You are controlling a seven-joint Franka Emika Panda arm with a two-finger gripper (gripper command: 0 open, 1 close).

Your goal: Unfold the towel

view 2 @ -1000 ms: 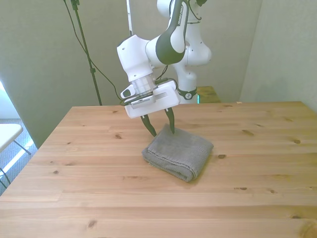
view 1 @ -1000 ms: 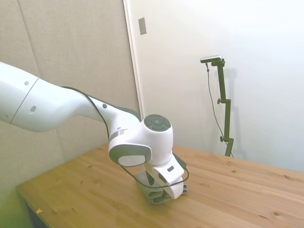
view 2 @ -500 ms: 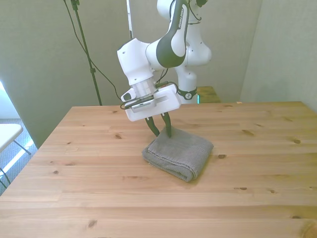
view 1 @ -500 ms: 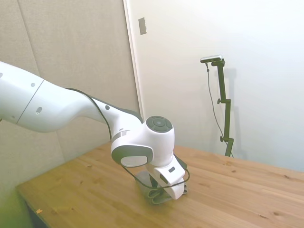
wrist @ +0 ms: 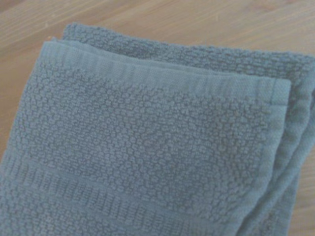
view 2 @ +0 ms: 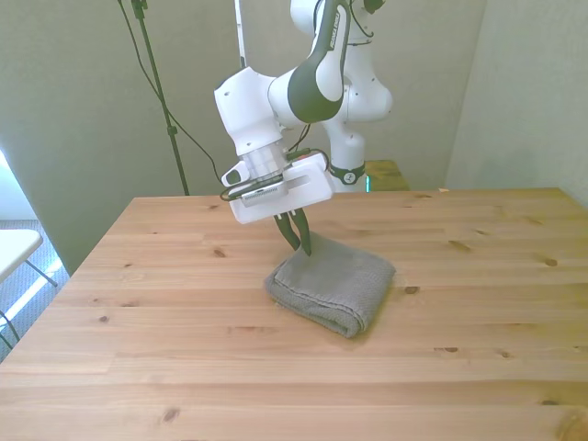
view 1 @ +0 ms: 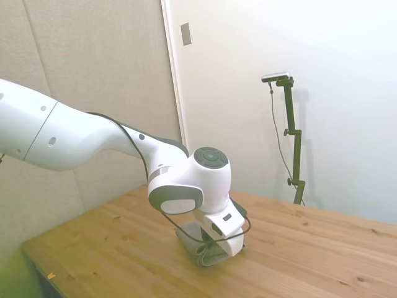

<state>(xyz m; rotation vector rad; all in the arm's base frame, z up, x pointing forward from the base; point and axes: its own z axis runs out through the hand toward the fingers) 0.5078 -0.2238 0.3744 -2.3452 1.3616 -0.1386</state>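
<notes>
Closing over the past second, the gripper [view 2: 299, 241] has brought its dark fingers from a clear spread to a near-touching pinch at the far corner of the towel [view 2: 333, 283], and the cloth there looks slightly drawn up between them, so they appear clamped on that corner. Folded into a thick grey pad, the towel lies around the middle of the table [view 2: 184, 367], somewhat nearer the far edge than the near one and well apart from both side edges. From the wrist view, the towel [wrist: 147, 147] shows a ribbed hem lying over a second layer that juts out beneath it, with wood visible beyond. Done well, this step would mean holding only the top layer, then raising it and carrying it across and away from the fold so the lower layers stay flat; a grip that also takes the layers beneath would likely drag the whole pad. Whether the pinch has one layer or several cannot be told. Pale knotted planks form the table, bare apart from the towel. Plain light walls stand behind it, a white door [view 1: 279, 93] shows in the side view, and a folding chair [view 2: 14, 253] sits off the front view's left.
</notes>
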